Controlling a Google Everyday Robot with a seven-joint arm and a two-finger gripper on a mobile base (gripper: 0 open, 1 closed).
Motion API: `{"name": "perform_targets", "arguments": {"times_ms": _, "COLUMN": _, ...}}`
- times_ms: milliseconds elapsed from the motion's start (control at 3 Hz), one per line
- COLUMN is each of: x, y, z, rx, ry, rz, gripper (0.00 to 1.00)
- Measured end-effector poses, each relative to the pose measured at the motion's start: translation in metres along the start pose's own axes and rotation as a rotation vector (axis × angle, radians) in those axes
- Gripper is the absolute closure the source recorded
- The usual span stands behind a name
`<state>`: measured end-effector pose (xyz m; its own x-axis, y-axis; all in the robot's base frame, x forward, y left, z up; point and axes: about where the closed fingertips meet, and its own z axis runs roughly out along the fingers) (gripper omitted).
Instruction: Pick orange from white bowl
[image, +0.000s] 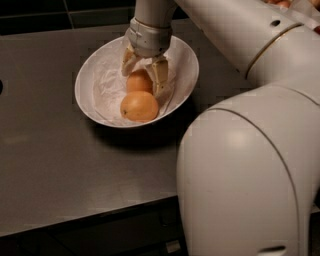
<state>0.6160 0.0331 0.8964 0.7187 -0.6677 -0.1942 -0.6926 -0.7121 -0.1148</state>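
1. The white bowl (83, 95) rests on the dark surface (50, 155). It is lined with crinkled white paper (106, 86).
2. The bowl holds two fruits. The orange (136, 83) lies towards the rear. A larger, paler fruit (140, 107) lies in front of it, touching it.
3. The pincer (143, 81) reaches down into the bowl from above. Its fingers (161, 76) are spread, one on each side of the orange. Whether they press on the skin cannot be told.
4. The orange sits in the bowl.
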Motion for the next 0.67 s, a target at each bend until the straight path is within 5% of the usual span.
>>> {"name": "perform_targets", "arguments": {"times_ms": 667, "x": 0.01, "y": -0.0142, "z": 0.0048, "rx": 0.002, "ry": 0.009, "rz": -0.023, "gripper": 0.33}}
